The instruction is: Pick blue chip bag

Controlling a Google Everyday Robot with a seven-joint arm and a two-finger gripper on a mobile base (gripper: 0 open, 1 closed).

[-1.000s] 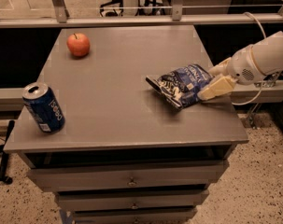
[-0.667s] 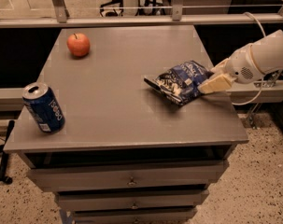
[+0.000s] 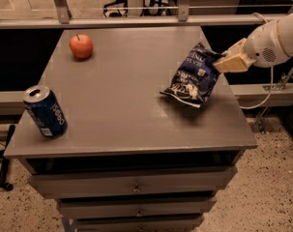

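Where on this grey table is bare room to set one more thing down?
The widest bare patch is the middle of the grey table, between the round red apple, the blue soda can and the crinkled dark-blue foil chip bag. The right edge is crowded: the gripper holds the bag there.

blue chip bag (image 3: 192,76), tan jaws clamping it

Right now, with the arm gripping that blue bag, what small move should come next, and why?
Probably lift straight up. The gripper, at the right edge of the table, is shut on the blue chip bag, whose lower end hangs low over it.
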